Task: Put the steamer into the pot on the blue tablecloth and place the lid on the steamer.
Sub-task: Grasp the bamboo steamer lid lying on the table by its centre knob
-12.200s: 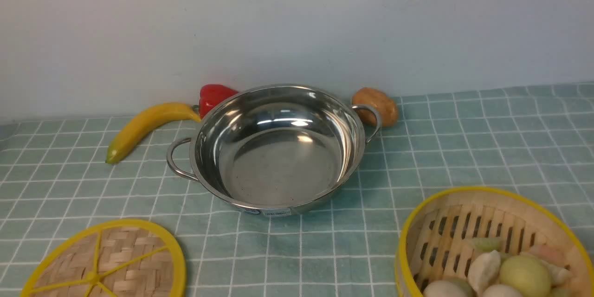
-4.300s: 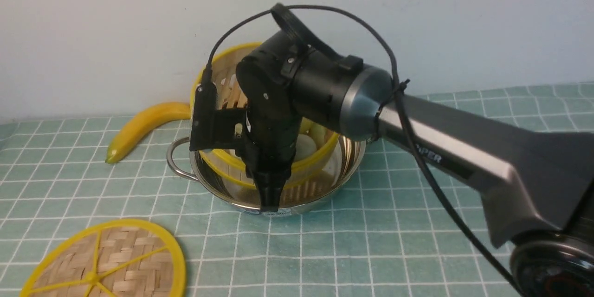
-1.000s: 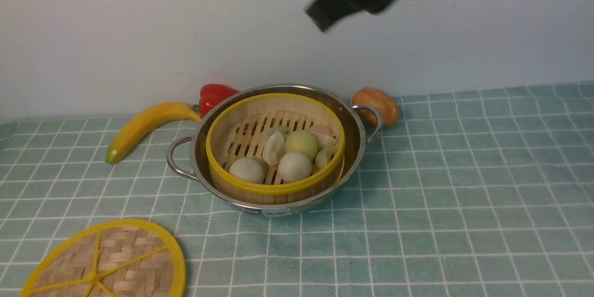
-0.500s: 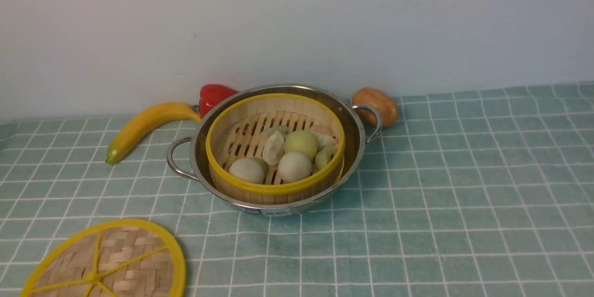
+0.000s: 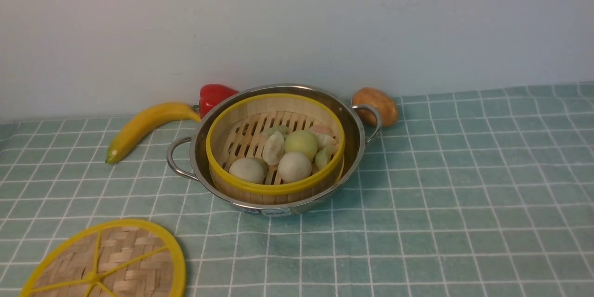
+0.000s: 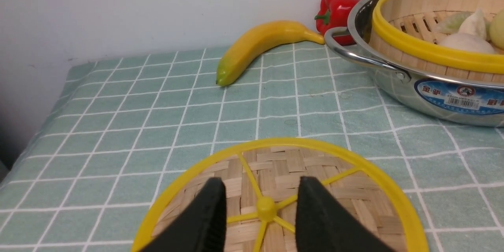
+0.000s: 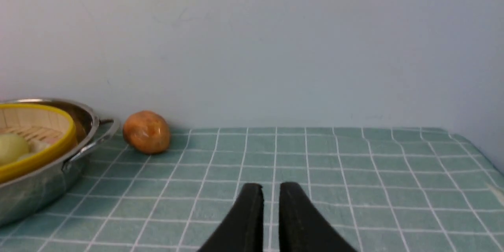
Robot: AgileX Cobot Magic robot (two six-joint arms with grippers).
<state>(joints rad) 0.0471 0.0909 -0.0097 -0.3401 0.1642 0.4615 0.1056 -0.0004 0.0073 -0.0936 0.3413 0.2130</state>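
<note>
The left tool (image 6: pixel 262 197) stands with its jaws parted and nothing between them, and the right tool (image 7: pixel 271 193) is likewise parted, with a narrower gap and no load. What has changed is the steamer (image 5: pixel 276 189): it was off on the right-hand side, then hung from the right arm over the pot (image 5: pixel 297 206), and now it sits down inside it, with the arm gone from the front view. So I'd call the first half done, leaving only the lid (image 5: pixel 134 260), which lies flat and unmoved on the blue tablecloth (image 5: pixel 394 250), near the front on the robot's left

The pot holds the steamer, its yellow rim all uncovered, and in the steamer are round buns (image 5: pixel 295 167) and paler dumplings (image 5: pixel 274 147) on the slats. Outward from there, a red pepper (image 5: pixel 216 97) and a potato (image 5: pixel 377 106) are beside the pot, and a banana (image 5: pixel 144 127) lies farther left. The lid's raised hub (image 6: pixel 266 208) looks like the natural grip for the left tool
</note>
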